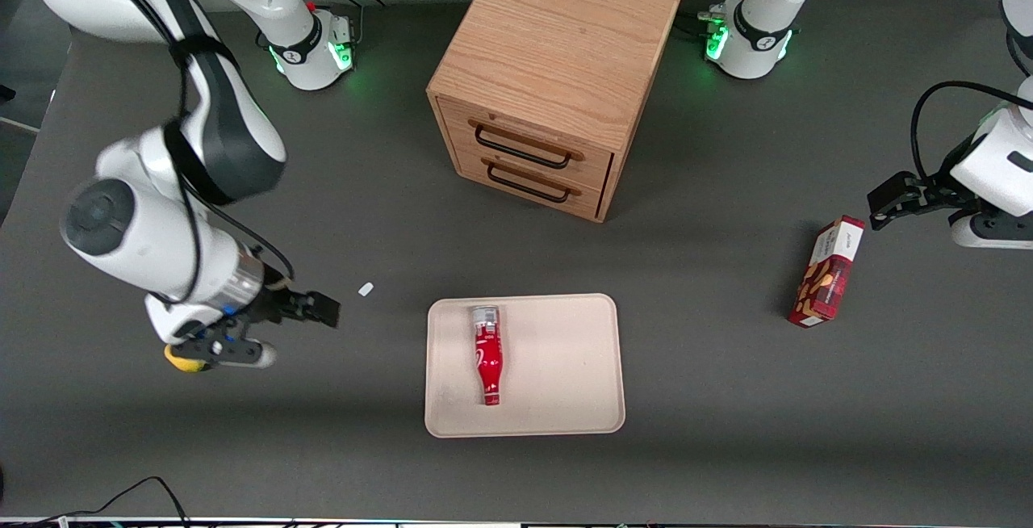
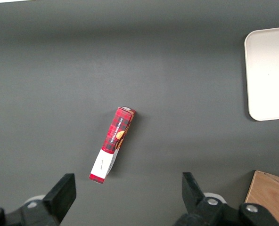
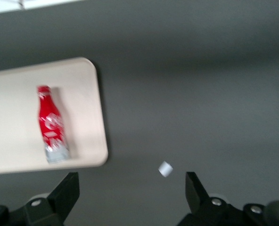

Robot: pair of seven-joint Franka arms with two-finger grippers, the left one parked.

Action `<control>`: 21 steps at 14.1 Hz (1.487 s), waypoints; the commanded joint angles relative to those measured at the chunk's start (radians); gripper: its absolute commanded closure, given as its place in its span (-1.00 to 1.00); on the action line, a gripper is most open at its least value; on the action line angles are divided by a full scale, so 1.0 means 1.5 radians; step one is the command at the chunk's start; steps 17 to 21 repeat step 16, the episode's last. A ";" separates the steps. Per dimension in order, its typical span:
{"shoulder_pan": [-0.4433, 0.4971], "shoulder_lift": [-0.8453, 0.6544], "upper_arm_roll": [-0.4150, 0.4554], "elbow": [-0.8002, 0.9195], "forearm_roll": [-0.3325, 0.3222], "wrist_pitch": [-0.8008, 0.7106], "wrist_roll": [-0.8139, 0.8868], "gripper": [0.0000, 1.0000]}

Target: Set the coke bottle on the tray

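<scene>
The coke bottle [image 1: 487, 353], red with a silver base, lies on its side on the beige tray [image 1: 565, 366], cap toward the front camera. It also shows in the right wrist view [image 3: 51, 125], lying on the tray [image 3: 17, 94]. My right gripper [image 1: 234, 342] is open and empty, above the bare table well off the tray toward the working arm's end. Its two fingers [image 3: 66, 190] stand wide apart with nothing between them.
A wooden two-drawer cabinet [image 1: 549, 76] stands farther from the front camera than the tray. A red snack box [image 1: 827, 272] lies toward the parked arm's end. A small white scrap [image 1: 365, 289] lies on the table between my gripper and the tray.
</scene>
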 commanded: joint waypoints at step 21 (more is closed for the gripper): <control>-0.113 -0.298 -0.042 -0.215 0.075 -0.077 -0.156 -1.00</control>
